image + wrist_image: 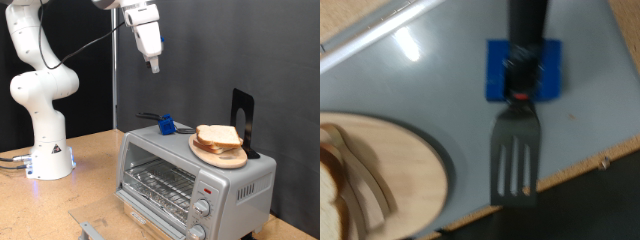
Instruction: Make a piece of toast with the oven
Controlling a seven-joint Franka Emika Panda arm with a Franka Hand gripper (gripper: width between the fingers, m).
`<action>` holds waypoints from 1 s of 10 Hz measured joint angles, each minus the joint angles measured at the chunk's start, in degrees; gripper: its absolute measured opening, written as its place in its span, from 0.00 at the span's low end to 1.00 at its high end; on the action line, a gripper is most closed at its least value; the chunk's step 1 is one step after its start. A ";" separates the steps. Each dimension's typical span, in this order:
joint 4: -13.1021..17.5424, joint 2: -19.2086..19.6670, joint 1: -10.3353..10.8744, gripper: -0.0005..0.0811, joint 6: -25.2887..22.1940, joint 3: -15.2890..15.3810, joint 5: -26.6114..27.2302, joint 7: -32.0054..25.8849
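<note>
The silver oven (240, 185) stands at the exterior view's lower right, glass door open, with the wire rack (160, 183) showing inside, two round knobs (203, 208) and a red mark (207, 187). Two slices of toast (220, 136) lie on a round wooden plate (226, 158) on the oven's top. My gripper (153, 64) hangs high above the oven's left end, holding nothing. In the wrist view no fingers show; I see the oven's top (430, 85), the plate (415, 170) and the toast's edge (332, 190).
A black spatula (515, 160) rests on a blue holder (552, 70) on the oven's top, also in the exterior view (166, 124). A black stand (243, 115) rises behind the plate. The arm's white base (48, 150) is at the left, and the open oven door's grey handle is over the table.
</note>
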 joint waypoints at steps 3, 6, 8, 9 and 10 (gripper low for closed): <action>-3.74 -3.45 -0.20 0.99 3.78 2.06 1.18 8.33; -4.20 -3.46 -0.30 0.99 4.16 2.32 1.18 9.90; -5.46 -3.46 -0.04 0.99 7.40 2.40 1.19 8.09; -6.34 -3.43 0.01 0.99 8.05 2.61 1.18 8.00; -7.21 -3.27 0.01 0.99 8.37 2.86 1.17 8.00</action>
